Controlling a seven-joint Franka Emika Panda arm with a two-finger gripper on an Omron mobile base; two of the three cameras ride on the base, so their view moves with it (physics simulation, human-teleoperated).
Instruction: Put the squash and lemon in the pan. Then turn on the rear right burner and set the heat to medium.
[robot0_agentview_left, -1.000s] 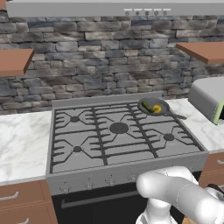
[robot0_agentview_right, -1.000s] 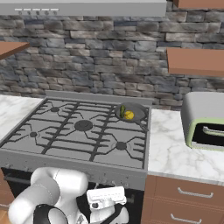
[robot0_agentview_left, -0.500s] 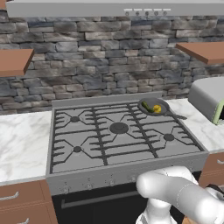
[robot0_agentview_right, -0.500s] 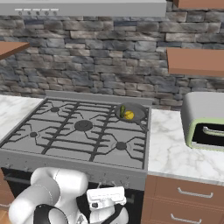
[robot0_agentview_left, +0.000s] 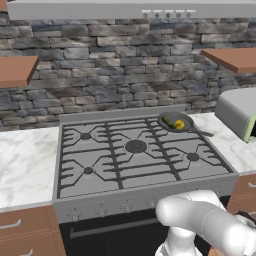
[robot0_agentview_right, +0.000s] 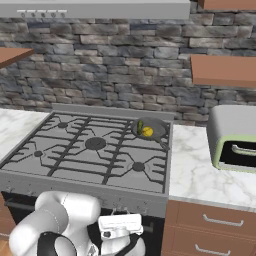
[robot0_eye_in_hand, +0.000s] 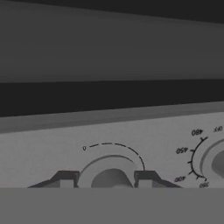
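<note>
Fingertips (robot0_eye_in_hand: 65, 178) of the gripper (robot0_eye_in_hand: 106, 180) now flank a stove knob (robot0_eye_in_hand: 109, 175) on the front panel, the jaws standing open around it; I judge the burner step has begun, since loading is done. Going left to right over the stove (robot0_agentview_left: 95, 152), the pan (robot0_agentview_left: 176, 122) sits on the rear right burner, holding the dark green squash (robot0_agentview_left: 167, 121) and, beside it, the yellow lemon (robot0_agentview_left: 179, 124).

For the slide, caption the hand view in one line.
Gripper with its fingertips open on either side of a round stove knob on the grey control panel, beside a numbered dial.
</note>
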